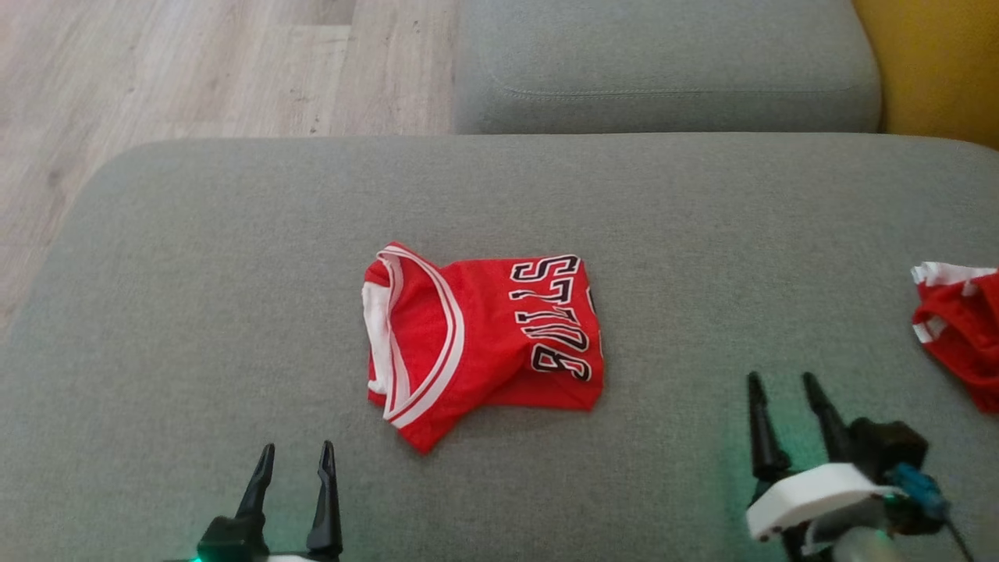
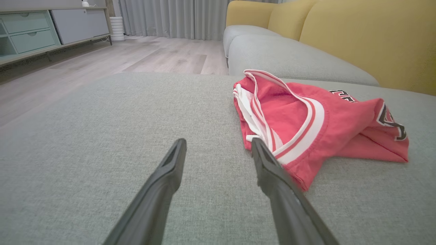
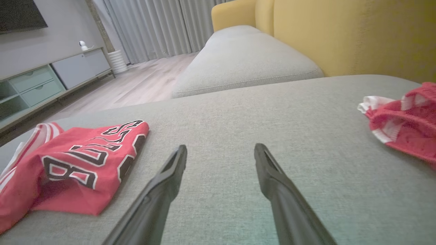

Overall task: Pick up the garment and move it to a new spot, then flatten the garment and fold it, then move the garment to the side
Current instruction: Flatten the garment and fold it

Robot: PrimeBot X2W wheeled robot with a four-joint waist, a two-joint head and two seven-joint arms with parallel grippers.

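Note:
A red jersey (image 1: 484, 336) with white trim and black "BULLS" lettering lies folded in the middle of the grey cushion (image 1: 195, 312). In the left wrist view the jersey (image 2: 316, 119) sits just ahead and right of my fingers. The right wrist view has the jersey (image 3: 78, 160) at the left. My left gripper (image 1: 295, 459) is open near the front edge, short of the garment and to its left, holding nothing. My right gripper (image 1: 783, 381) is open too, off to the jersey's right, with bare cushion between its fingers.
A second red and white garment (image 1: 964, 328) lies at the cushion's right edge, also the red garment (image 3: 402, 122) in the right wrist view. Another grey seat cushion (image 1: 663, 70) lies beyond, with a yellow backrest (image 3: 340, 37). Wooden floor (image 1: 156, 70) is at the far left.

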